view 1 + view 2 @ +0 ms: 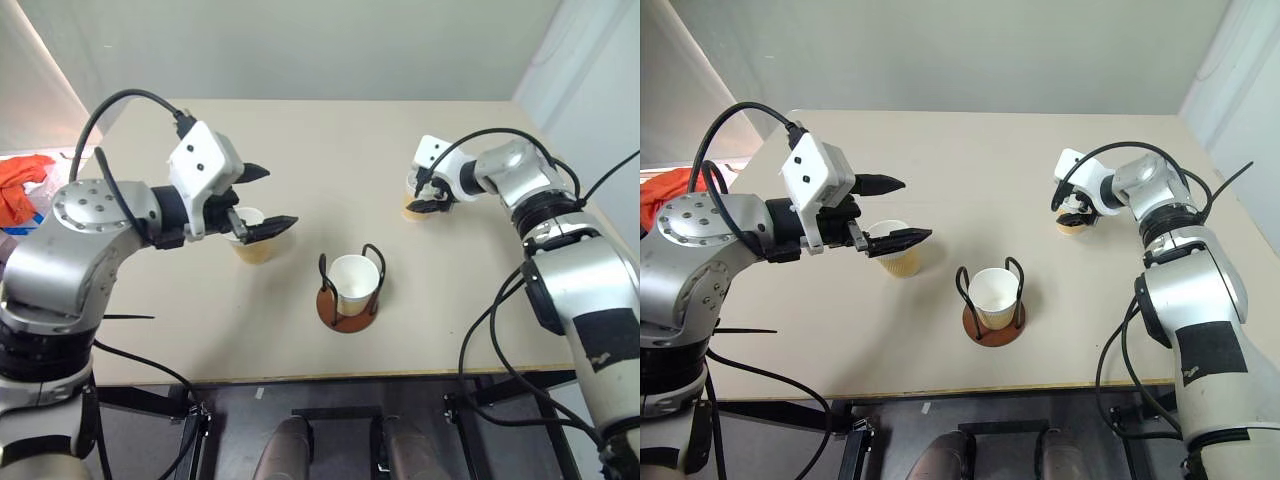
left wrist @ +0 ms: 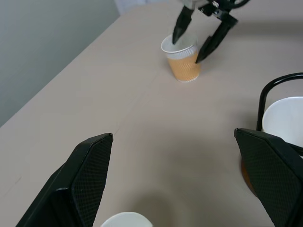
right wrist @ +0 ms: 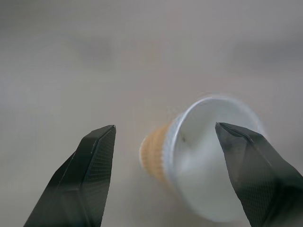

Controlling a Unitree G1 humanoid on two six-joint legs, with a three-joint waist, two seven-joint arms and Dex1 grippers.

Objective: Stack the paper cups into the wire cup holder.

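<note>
One cup (image 1: 352, 282) is already seated in the holder (image 1: 348, 305) at mid-surface; two are left. The second cup (image 1: 250, 235) stands under the left claw (image 1: 262, 201), which is spread wide and empty. The third cup's wall is straddled by the right claw (image 2: 202, 39), parted, not yet closed on it.

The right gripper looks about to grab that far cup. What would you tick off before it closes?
1. Right gripper open across the far cup's wall: ok.
2. Far cup upright on the table: ok.
3. Fingers low enough on the cup wall: cannot tell.
4. Wire cup holder upright, one cup already inside: ok.
5. Left gripper open, above the near cup, off the path to the holder: ok.
</note>
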